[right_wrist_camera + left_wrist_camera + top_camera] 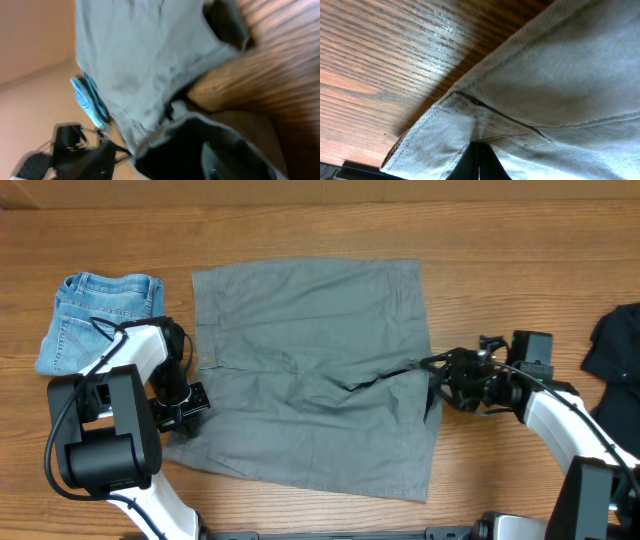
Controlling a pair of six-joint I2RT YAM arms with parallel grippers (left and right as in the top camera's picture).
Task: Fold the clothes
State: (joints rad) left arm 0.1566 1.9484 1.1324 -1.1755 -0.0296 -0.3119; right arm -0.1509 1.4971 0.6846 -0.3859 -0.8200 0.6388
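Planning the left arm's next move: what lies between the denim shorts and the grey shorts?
In the overhead view, a narrow strip of bare table separates the denim shorts from the grey shorts. The left arm crosses its lower end.

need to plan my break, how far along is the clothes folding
Done: the denim shorts look folded, top left. In hand: the grey shorts lie spread flat, unfolded; the left gripper pinches their waistband, the right gripper is at the opposite hem, its grip unclear. Left: folding these, then the black garment at the right edge.
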